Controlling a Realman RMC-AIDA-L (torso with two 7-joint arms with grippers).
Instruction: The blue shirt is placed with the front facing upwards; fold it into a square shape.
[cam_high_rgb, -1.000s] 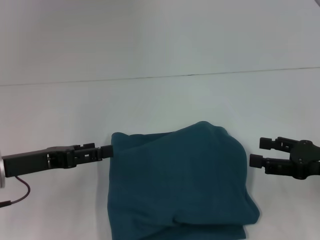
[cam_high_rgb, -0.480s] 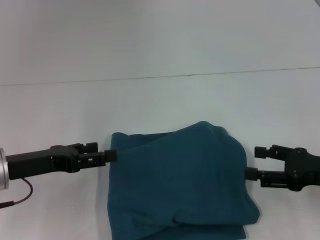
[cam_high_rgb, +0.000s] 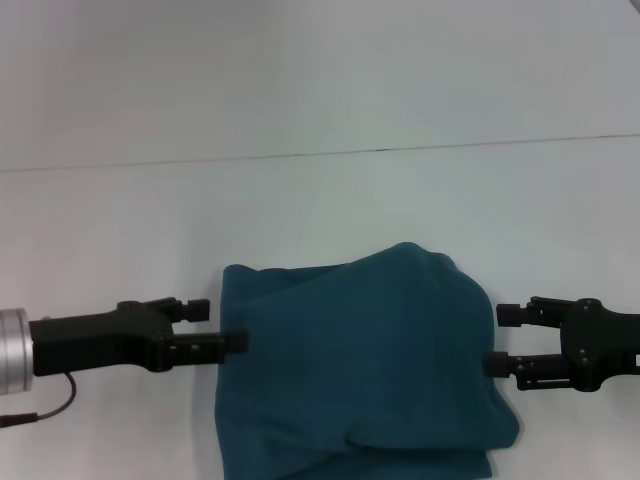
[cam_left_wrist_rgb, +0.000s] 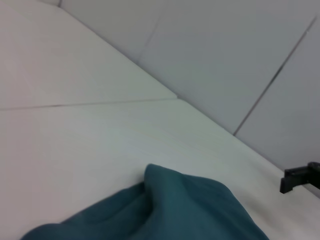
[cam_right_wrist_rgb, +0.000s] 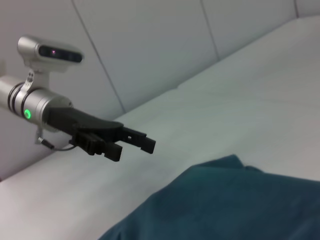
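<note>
Head view shows the dark teal-blue cotton shirt (cam_high_rgb: 355, 365) already folded into a puffy, roughly square bundle on my white desk (cam_high_rgb: 320, 200). My left end effector (cam_high_rgb: 215, 325) and right end effector (cam_high_rgb: 497, 340), both spread, flank its edges; flattening seems left.

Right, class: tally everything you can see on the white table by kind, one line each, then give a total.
Dark teal-blue cotton shirt, partly folded: 1
Total: 1
</note>
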